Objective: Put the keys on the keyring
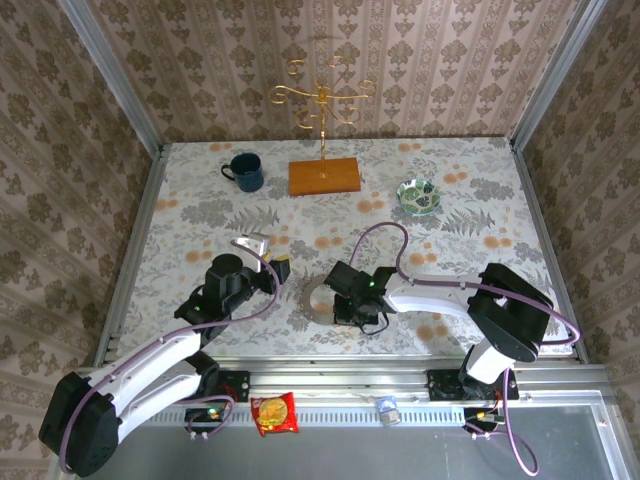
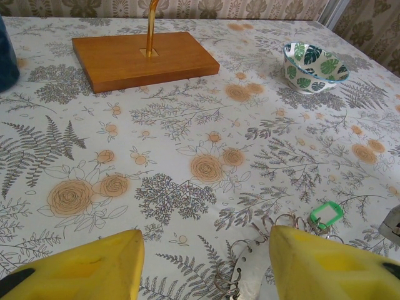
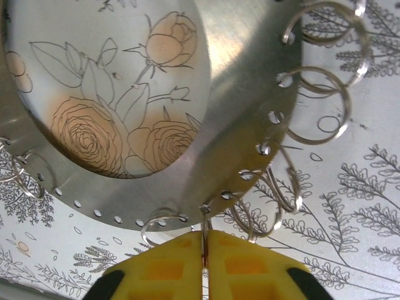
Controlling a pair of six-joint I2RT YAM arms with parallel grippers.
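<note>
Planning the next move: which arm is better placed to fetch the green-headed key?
Left. The left claw, open and empty, hovers well away from the green-headed key. The right claw is shut on a small wire loop at the rim of the keyring, so it looks occupied.

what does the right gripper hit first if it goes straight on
The keyring rim: the right gripper, shut on a small wire loop, has it straight ahead, probably almost touching.
</note>
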